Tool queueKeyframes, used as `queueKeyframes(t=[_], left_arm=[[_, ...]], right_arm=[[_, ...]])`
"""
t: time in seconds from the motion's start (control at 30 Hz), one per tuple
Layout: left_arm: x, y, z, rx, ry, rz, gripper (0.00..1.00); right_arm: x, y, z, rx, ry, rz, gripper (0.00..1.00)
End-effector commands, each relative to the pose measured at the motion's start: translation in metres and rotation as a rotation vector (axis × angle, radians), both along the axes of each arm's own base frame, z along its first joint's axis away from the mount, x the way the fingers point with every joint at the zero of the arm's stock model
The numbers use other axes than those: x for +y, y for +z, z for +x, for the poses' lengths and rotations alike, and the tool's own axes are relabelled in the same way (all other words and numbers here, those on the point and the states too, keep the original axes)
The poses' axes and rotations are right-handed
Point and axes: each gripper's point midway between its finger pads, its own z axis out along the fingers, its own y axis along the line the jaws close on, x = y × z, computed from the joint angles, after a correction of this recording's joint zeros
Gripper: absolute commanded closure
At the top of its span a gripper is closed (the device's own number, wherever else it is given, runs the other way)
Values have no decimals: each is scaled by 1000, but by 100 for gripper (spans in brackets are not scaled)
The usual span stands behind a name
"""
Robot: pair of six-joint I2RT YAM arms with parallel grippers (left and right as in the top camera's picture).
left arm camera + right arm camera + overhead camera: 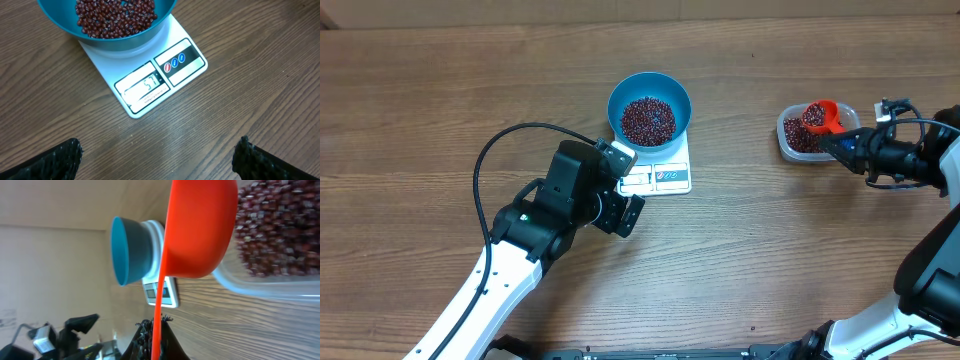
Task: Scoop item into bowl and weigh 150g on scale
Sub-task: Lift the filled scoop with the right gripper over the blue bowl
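The blue bowl [682,98] stands on the white scale [670,177] and holds a heap of red-brown beans [648,120]. My left gripper [632,187] hovers just in front of the scale, open and empty. In the left wrist view its gripper [157,160] spans bare wood below the scale [185,62], whose display is lit, and the bowl [125,42]. My right gripper [845,147] is shut on the handle of a red scoop [823,117], which sits over the clear tub [783,140] of beans. The right wrist view shows that gripper [156,330] pinching the scoop [200,230].
Wooden table all round. The left arm's black cable [495,150] loops over the table to the left of the scale. The tub wall [260,287] lies close under the scoop. The right arm's base stands at the lower right edge.
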Motion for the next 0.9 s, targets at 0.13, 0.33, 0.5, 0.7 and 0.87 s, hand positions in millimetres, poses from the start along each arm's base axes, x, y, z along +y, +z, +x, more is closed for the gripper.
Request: queueKeyframes(t=[0.13, 0.33, 0.5, 0.7, 0.87], left_arm=[[1, 7, 5, -22, 3, 1, 0], [0, 7, 5, -22, 2, 1, 0], [1, 7, 5, -22, 2, 1, 0], [0, 7, 5, -22, 2, 1, 1], [0, 7, 5, -22, 2, 1, 0]], right_arm=[[35, 26, 8, -112, 83, 127, 96], [70, 38, 12, -146, 175, 158, 96], [104, 52, 14, -182, 270, 171, 96], [145, 64, 20, -204, 367, 168, 96], [183, 59, 28, -183, 418, 121, 96]])
